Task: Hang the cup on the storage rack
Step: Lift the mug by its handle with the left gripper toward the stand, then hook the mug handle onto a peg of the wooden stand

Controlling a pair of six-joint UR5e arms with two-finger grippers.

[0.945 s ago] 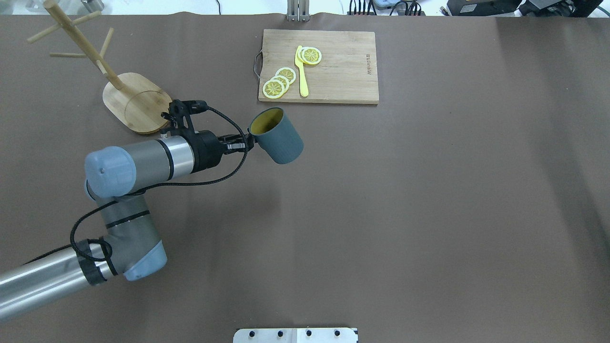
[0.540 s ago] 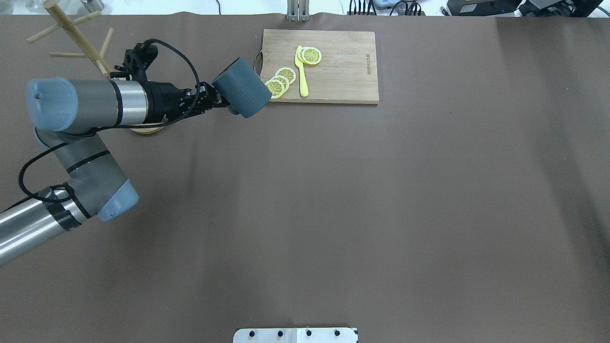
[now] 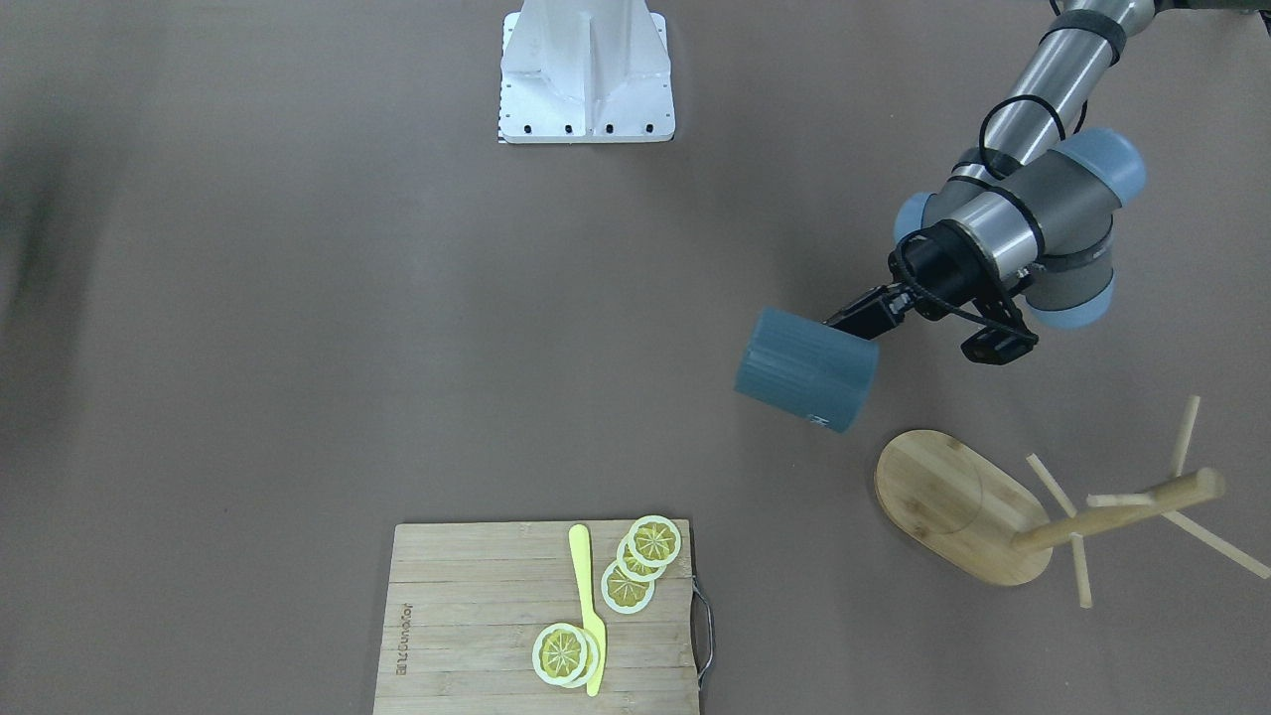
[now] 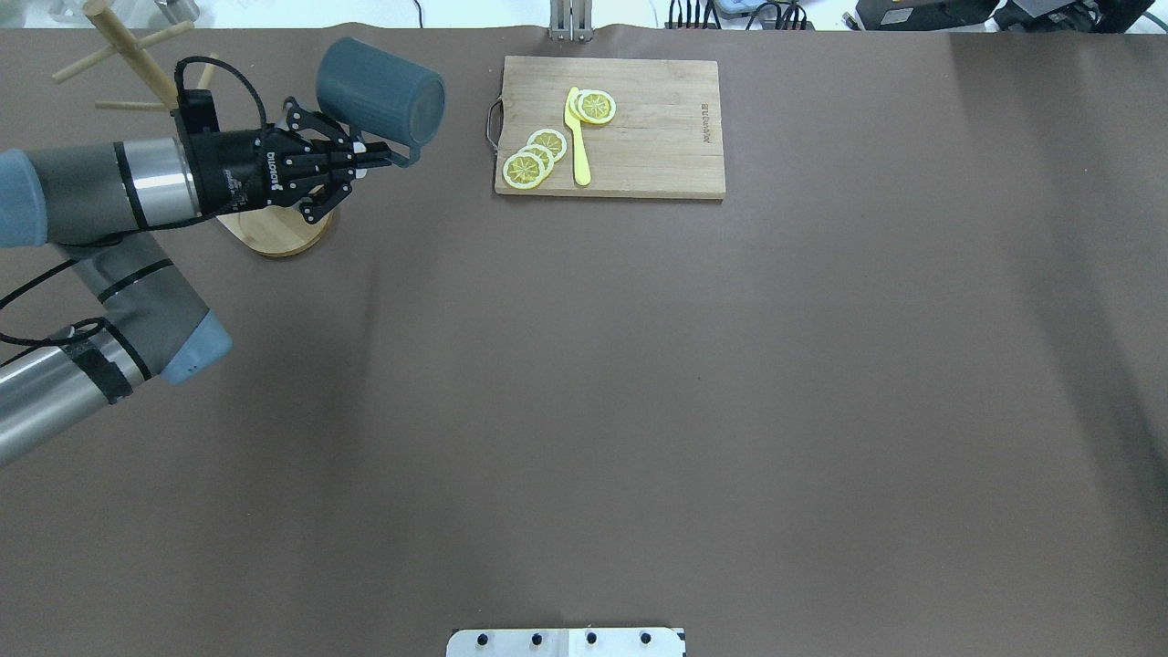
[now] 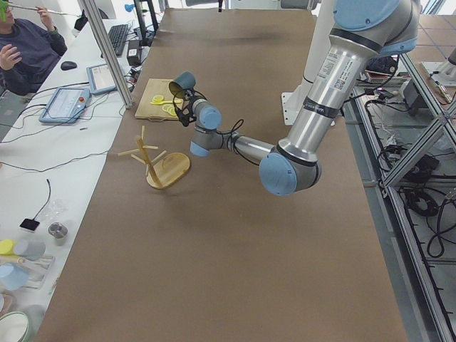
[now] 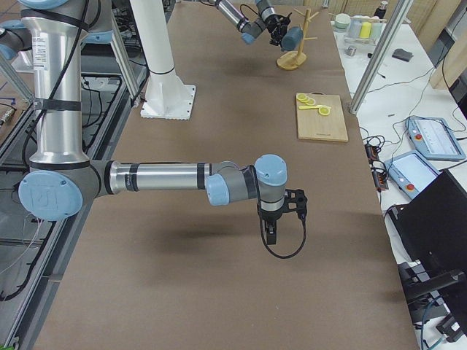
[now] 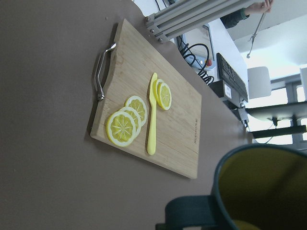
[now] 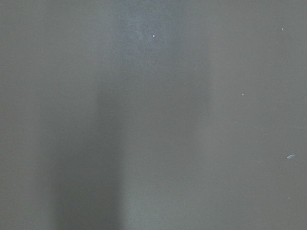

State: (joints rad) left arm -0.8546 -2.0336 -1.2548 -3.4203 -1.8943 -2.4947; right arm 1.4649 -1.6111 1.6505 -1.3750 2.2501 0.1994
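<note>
The cup [image 4: 379,91], tipped sideways in the air between the storage rack [image 3: 953,506] and cutting board [image 4: 639,137], is clamped by its handle in the left gripper [image 4: 388,157]; whether the right gripper [image 6: 270,235] is closed I cannot tell.

Silver left arm [image 4: 151,181], blue-grey joint caps [image 4: 205,339], black hand [image 4: 383,157] with white lettering.

Matt brown covering [image 4: 639,411] on the table, smooth with faint creases; cloth or paper, hard to tell. The cutting board [image 4: 648,137] is pale bamboo with visible grain and a bright metal handle [image 4: 493,123]; on it, the knife [image 4: 578,146] and lemon slices [image 4: 525,169] look like smooth yellow plastic. Left of the board in the overhead view, the cup [image 4: 379,91] shows a matt, finely ribbed wall, and the storage rack [image 4: 274,224] is bare light bamboo. The left arm [image 4: 155,178] gleams in brushed metal, and the left gripper [image 4: 383,157] is matt black.
</note>
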